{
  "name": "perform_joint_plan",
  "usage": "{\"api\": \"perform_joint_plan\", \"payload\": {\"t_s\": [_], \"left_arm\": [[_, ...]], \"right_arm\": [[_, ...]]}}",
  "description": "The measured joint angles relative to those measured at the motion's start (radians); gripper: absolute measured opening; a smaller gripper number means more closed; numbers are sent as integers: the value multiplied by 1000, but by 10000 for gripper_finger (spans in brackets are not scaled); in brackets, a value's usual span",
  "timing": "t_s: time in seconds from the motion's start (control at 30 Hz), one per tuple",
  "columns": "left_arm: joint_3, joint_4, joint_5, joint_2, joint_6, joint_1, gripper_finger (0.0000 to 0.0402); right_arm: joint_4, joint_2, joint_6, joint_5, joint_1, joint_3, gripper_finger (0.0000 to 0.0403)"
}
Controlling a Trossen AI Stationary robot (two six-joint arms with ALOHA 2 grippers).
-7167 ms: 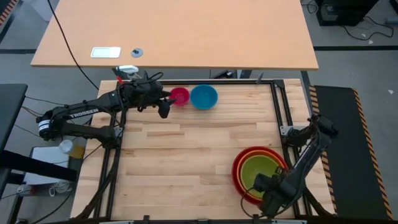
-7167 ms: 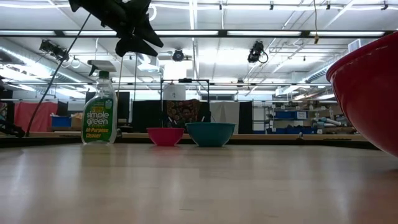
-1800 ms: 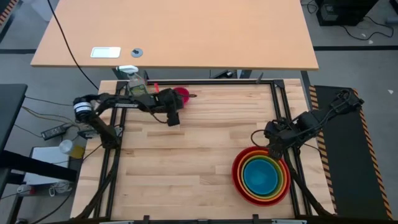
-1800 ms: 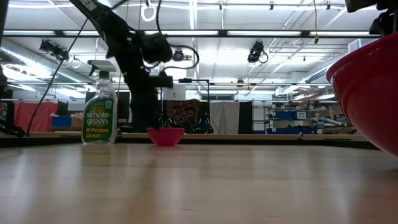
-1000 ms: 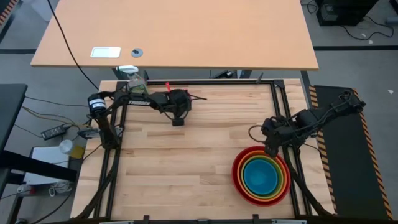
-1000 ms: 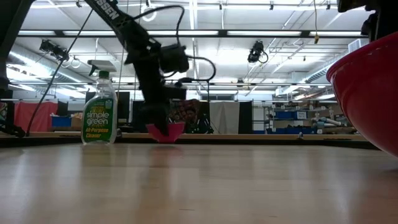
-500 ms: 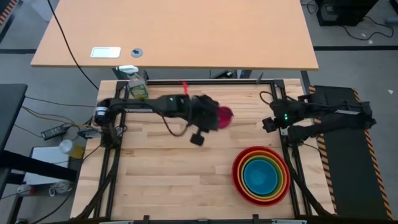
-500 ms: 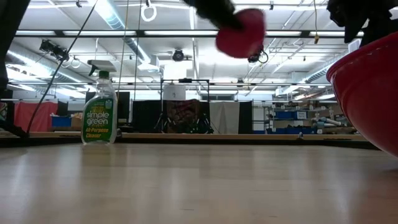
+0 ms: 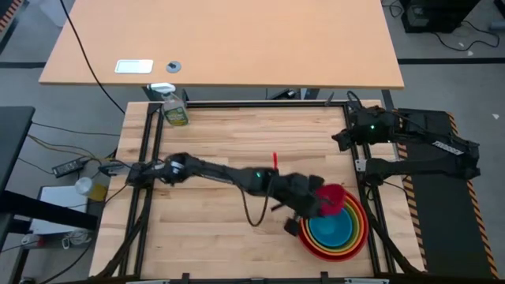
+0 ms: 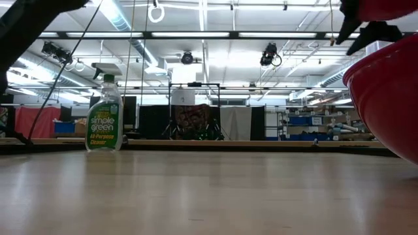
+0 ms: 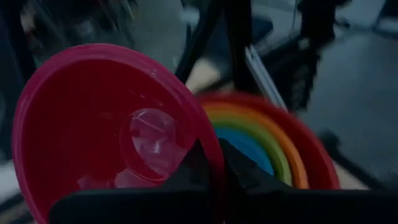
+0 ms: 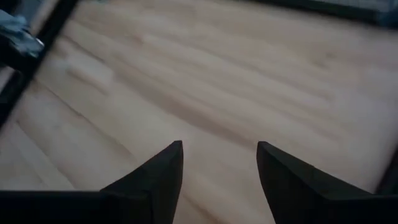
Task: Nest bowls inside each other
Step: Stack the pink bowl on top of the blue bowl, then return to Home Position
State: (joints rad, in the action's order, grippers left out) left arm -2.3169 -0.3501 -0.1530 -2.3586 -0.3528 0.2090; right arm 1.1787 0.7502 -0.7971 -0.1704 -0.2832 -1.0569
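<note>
The pink bowl [image 9: 333,196] hangs tilted over the far left rim of the stack, where the blue bowl [image 9: 334,228] sits inside the lime green [image 9: 354,224], orange [image 9: 360,214] and red bowl [image 9: 303,237] at the table's near right. My left gripper [image 9: 319,203] has reached across the table and is shut on the pink bowl [image 11: 106,130]; the stack [image 11: 267,143] shows just behind it. My right gripper [image 9: 341,139] waits open at the right edge, over bare wood [image 12: 217,93]. My left gripper pinches the pink bowl's rim [image 11: 210,149], one finger [image 11: 198,163] inside the bowl and one [image 11: 244,169] outside. It comes from the table's left, slanting a little downward. The bowl is lifted clear and tipped on its side, its hollow facing back along the arm.
A green spray bottle [image 9: 174,113] stands at the far left corner, also in the low view [image 10: 104,121]. The red bowl's wall [image 10: 385,98] fills the low view's right side. A black frame rail [image 9: 260,103] borders the table. Bare wood lies between bottle and stack.
My left gripper has carried the pink bowl from the table's far left, up and toward the near right, until it hangs over the stack; the bowl has tipped onto its side on the way. My right arm has drawn back toward the right edge and far side.
</note>
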Motion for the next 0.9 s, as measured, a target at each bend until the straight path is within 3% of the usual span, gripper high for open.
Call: {"api": "perform_joint_plan", "payload": {"t_s": [0.13,0.3,0.5,0.73,0.9], "left_arm": [[-2,199,2,-100,19,18,10],[0,208,15,-210,29,17,12],[-2,235,45,-227,38,31,25],[-2,259,-1,-224,114,31,129],[-2,335,-17,-223,305,29,227]], "right_arm": [[-49,-7,37,-23,-24,0,210],[-115,-20,34,-4,-40,0,210],[-146,-20,31,31,-41,0,210],[-145,-26,33,33,-41,0,210],[-145,-44,37,33,-41,0,210]]}}
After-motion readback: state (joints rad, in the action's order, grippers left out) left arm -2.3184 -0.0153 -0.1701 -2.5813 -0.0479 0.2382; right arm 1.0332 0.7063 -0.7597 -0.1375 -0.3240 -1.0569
